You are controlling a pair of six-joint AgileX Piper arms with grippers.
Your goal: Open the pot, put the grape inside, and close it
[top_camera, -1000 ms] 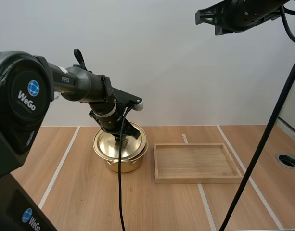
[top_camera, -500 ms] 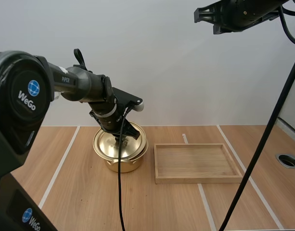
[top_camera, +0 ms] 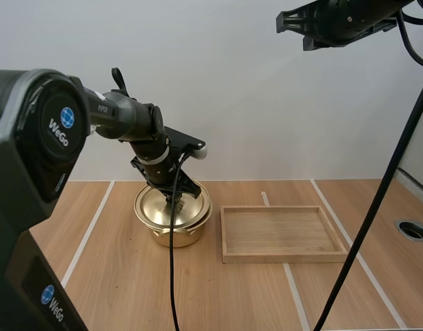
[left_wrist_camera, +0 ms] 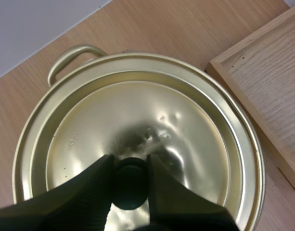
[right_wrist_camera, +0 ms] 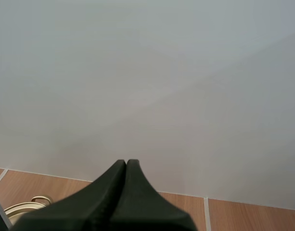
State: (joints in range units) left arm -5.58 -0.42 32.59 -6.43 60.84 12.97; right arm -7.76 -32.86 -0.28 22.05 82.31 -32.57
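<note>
Left of centre in the high view, on the wooden table point(top_camera: 114, 276), sits the gold pot point(top_camera: 171, 236) with its lid point(top_camera: 152, 205) on. My left gripper point(top_camera: 175, 200) reaches down onto the middle of that lid. From the left wrist camera it's pretty clear: the two black fingers point(left_wrist_camera: 96, 180) are pinched on the lid's dark knob point(left_wrist_camera: 130, 185), one on each side, touching it. The lid looks askew on the pot's rim, and one loop handle point(left_wrist_camera: 72, 57) sticks out on the far side, toward the wall.

Just right of the pot, near it but not touching, lies the wooden tray point(top_camera: 280, 256), around the middle of the frame, with only bare wood inside.

My right gripper point(top_camera: 283, 22) is way up in the upper right of the frame, high above the table and well apart from everything. Its fingers are pressed together into one dark wedge with nothing between them, pointing at the plain wall, and the pot's edge point(right_wrist_camera: 27, 208) shows beside that wedge.
</note>
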